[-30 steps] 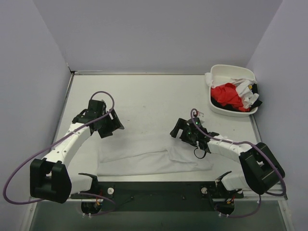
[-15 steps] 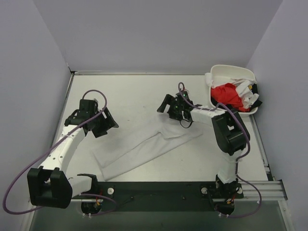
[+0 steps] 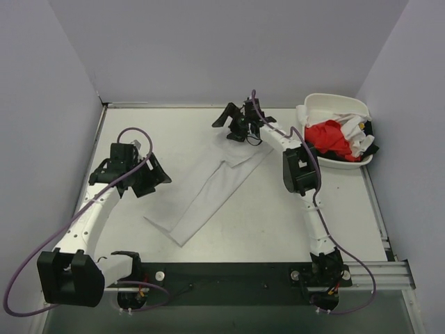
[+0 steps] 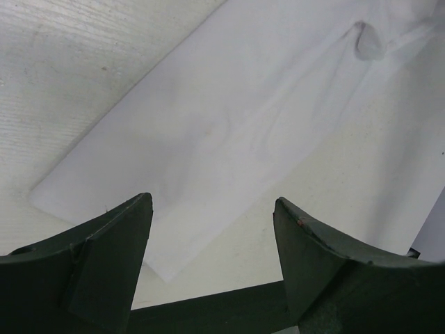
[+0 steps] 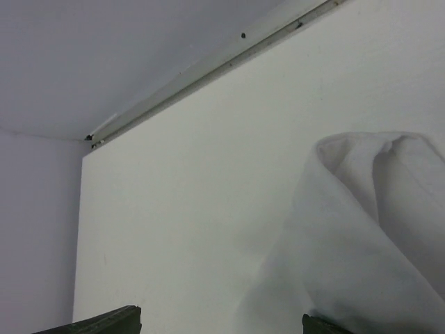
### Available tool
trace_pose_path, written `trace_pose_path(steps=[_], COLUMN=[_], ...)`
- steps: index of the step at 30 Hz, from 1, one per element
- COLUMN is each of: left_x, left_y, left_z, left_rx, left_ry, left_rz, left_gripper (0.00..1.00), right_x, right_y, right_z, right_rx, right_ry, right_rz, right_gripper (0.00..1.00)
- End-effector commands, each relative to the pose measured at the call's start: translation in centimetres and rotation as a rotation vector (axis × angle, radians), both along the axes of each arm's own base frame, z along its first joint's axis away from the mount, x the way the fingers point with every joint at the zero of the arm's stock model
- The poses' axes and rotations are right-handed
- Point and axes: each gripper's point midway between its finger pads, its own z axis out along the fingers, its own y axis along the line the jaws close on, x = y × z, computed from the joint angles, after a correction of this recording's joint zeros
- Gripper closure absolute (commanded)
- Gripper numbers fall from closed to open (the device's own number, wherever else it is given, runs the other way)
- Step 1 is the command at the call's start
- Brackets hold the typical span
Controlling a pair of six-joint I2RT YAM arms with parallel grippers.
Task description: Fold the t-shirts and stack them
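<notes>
Your left gripper point(image 4: 212, 209) hangs with its fingers apart over the near end of the folded white t-shirt point(image 3: 208, 195), which lies slantwise on the table point(image 3: 174, 132). Your right gripper point(image 3: 224, 120), also spread and empty, is near the shirt's far end. A red t-shirt point(image 3: 328, 136) lies in the tub point(image 3: 334, 99).

1. Right tool point(image 5: 219, 325): the right wrist view's bottom edge cuts off all but two fingertips point(image 5: 104, 323).
2. Flat white t-shirt point(image 4: 229, 139): its far end runs past the left wrist view's top edge.
3. Red t-shirt point(image 3: 328, 137): partly buried under white t-shirts point(image 3: 352, 125) in the tub point(image 3: 327, 99); their number cannot be told.
4. Dark item point(image 3: 370, 145) at the tub's right rim: too small to identify.
</notes>
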Motion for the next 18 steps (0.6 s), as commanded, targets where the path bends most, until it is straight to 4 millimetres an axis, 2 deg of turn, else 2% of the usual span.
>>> trace_pose_path(steps=[1,2,4,5,7,8,9,10,11,12,13,14,15,16,17,18], left_x=[0.7,0.7,1.1,1.3,1.7,1.7,1.8,1.8,1.9,2.0,1.9,1.8,1.7,1.6,1.2,1.4], left_y=[-0.9,-1.0,-1.5,-1.7,-2.2,-2.4,-2.5,-2.7,-2.7,-2.9,-3.2,-3.4,-3.6,-3.6,-4.1,-4.1], left_z=[2.6,2.5,3.1,3.3,3.9,4.0,4.1,4.0,3.7,3.3,2.5,1.9,0.7,0.0,-0.8,-1.5], left_rx=[-0.048,-0.051,-0.071,-0.08,-0.103,-0.111,-0.115,-0.112,-0.109,-0.114,-0.111,-0.107,-0.095,-0.077,-0.069,-0.057], left_ry=[-0.113,-0.123,-0.16,-0.175,-0.207,-0.209,-0.213,-0.219,-0.217,-0.206,-0.192,-0.176,-0.139,-0.12,-0.097,-0.086], left_rz=[-0.062,-0.066,-0.091,-0.101,-0.126,-0.133,-0.14,-0.145,-0.137,-0.131,-0.136,-0.137,-0.136,-0.134,-0.144,-0.127], left_gripper=[0.2,0.2,0.19,0.18,0.16,0.16,0.16,0.16,0.16,0.16,0.16,0.16,0.16,0.16,0.16,0.16], right_x=[2.8,4.1,5.1,5.3,5.1,4.3,4.0,2.7,1.5,0.6,-1.5,-2.8,-4.4,-6.8,-8.2,-9.9], right_y=[0.3,0.0,-0.6,-1.4,-2.7,-3.5,-4.5,-5.2,-5.9,-6.7,-7.5,-7.8,-8.3,-9.1,-9.4,-9.7], right_z=[1.6,3.0,5.1,7.8,10.8,14.4,15.9,20.6,20.4,21.6,26.0,26.3,24.8,27.6,27.7,25.6], right_rx=[0.096,0.135,0.183,0.2,0.182,0.188,0.186,0.2,0.187,0.18,0.182,0.166,0.138,0.131,0.121,0.098], right_ry=[0.002,-0.052,-0.097,-0.168,-0.267,-0.338,-0.366,-0.449,-0.442,-0.459,-0.546,-0.549,-0.517,-0.577,-0.583,-0.541], right_rz=[-0.02,-0.033,-0.05,-0.057,-0.062,-0.059,-0.062,-0.05,-0.046,-0.048,-0.039,-0.032,-0.027,-0.029,-0.024,-0.016], right_gripper=[0.0,0.0,0.0,0.0,0.0,0.0,0.0,0.0,0.0,0.0,0.0,0.0,0.0,0.0,0.0,0.0])
